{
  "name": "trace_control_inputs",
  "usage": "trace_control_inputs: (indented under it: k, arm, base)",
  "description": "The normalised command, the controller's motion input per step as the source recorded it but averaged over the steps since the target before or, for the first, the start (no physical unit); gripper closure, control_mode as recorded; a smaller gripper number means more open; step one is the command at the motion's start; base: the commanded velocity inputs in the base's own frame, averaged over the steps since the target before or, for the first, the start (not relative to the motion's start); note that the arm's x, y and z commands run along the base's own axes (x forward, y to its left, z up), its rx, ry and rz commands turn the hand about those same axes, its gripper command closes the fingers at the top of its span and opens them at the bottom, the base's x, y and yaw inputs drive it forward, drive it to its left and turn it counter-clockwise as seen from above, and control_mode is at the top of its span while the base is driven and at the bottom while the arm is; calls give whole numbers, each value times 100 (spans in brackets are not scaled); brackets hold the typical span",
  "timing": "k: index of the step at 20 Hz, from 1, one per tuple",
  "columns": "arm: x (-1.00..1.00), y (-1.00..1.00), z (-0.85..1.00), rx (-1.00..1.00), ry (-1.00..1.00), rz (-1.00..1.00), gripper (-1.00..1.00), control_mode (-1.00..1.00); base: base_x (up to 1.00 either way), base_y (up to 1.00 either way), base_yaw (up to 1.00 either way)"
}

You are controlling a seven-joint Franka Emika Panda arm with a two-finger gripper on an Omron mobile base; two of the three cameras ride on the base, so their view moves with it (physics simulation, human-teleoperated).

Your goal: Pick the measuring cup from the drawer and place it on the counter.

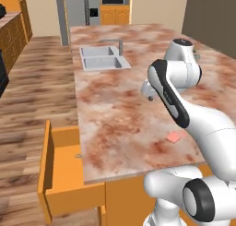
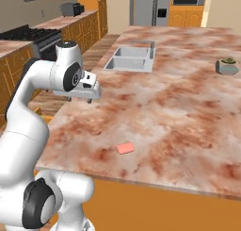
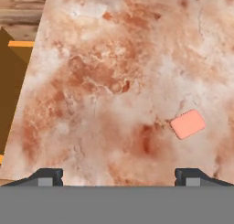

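Reach step: the tool (image 3: 119, 175), released and empty, hangs above the bench (image 3: 114, 81); next it must swing toward the drawer (image 1: 69, 174) beside it for the cup

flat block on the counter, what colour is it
Pink block, clearest in the hand view.

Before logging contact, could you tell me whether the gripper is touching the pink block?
Apart: in the hand view the gripper stands open, and the pink block lies beyond its fingertips on the counter.
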Motion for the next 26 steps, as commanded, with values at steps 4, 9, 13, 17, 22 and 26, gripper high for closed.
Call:
trace_control_inputs:
  k: [4,9,13,17,22,26]
  arm:
    - [0,0,0,0,0,0,-100,100]
    - [0,0,0,0,0,0,-100,100]
    - [0,46,-16,-6,0,0,-100,-100]
    - [0,81,-37,-9,0,0,-100,-100]
    - [-6,59,-57,-3,3,0,-100,-100]
    - [-20,26,-91,0,9,0,-100,-100]
  base:
    - [0,95,0]
    - [0,94,0]
    - [0,48,0]
    - [0,0,0]
    - [0,0,0]
    - [0,0,0]
